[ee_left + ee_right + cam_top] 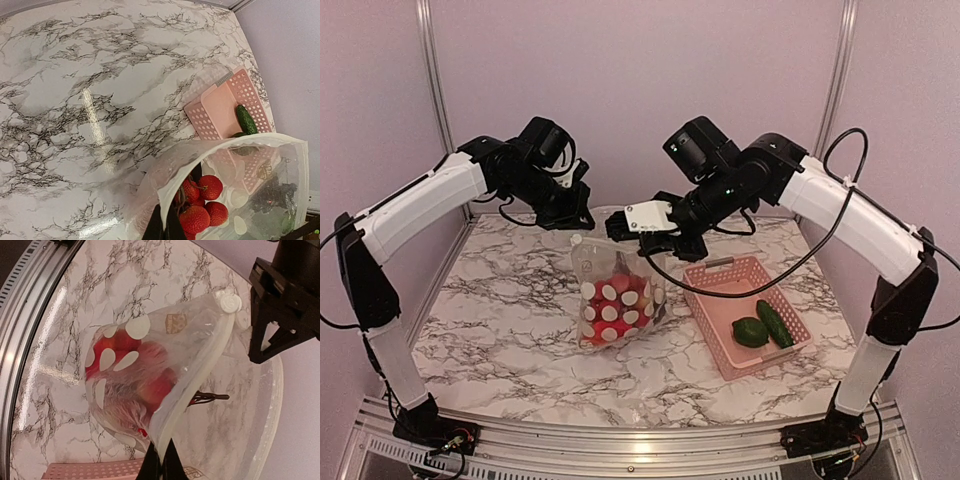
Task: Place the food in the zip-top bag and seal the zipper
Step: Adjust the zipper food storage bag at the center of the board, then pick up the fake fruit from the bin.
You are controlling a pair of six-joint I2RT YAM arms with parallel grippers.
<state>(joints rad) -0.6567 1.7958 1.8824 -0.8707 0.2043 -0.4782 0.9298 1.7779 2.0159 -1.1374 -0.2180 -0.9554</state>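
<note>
Top external: marble-patterned table (500, 325) beneath zip-top bag (615, 300), lilac walls (640, 70) behind.

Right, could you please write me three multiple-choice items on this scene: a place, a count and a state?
1. Where is the cucumber? A inside the zip-top bag; B in the pink basket; C under the basket.
2. How many green pieces lie in the basket? A one; B two; C four.
3. The right gripper is: A open above the basket; B shut on the cucumber; C shut on the bag's edge.
Key: 1 B, it lies on the basket's floor; 2 B, cucumber plus green pepper; 3 C, it pinches the bag's rim.
</note>
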